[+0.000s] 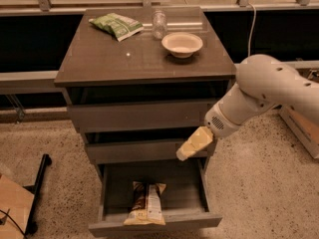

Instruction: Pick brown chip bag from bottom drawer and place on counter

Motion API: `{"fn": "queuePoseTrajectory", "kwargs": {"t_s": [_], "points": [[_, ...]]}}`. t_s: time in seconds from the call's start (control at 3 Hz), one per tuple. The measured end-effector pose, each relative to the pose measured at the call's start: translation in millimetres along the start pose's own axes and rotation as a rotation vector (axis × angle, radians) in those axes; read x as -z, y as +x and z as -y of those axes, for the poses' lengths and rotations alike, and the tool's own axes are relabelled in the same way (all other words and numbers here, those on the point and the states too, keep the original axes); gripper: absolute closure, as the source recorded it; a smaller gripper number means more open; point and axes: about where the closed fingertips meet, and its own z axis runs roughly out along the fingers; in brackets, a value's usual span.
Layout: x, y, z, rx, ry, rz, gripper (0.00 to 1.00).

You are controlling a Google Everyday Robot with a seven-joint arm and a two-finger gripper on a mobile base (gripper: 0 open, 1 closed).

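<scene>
The brown chip bag (145, 203) lies in the open bottom drawer (154, 226), near its front and left of centre, dark brown end toward the back. My gripper (186, 151), pale yellow at the end of the white arm (264, 91), hangs above the drawer's right rear part, in front of the middle drawer's face. It is above and to the right of the bag and apart from it. The counter (119, 59) is the cabinet's glossy dark top.
On the counter sit a green chip bag (116, 25) at the back left, a glass jar (159, 24) and a pale bowl (182, 44). The two upper drawers stand slightly out. A box (304, 128) is on the right, a black stand (37, 183) on the left.
</scene>
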Motion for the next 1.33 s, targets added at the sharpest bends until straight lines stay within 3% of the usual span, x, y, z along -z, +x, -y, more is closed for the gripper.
{"fn": "queuePoseTrajectory", "kwargs": {"t_s": [0.33,1.0,1.33], "points": [[-56.4,1.3,14.0,-0.107,-0.063,-0.003,0.0],[-76.1,2.7,14.7,-0.134,-0.088,-0.02,0.0],[-124.1,-4.9,8.0,-0.193,-0.155,-0.029,0.0]]}}
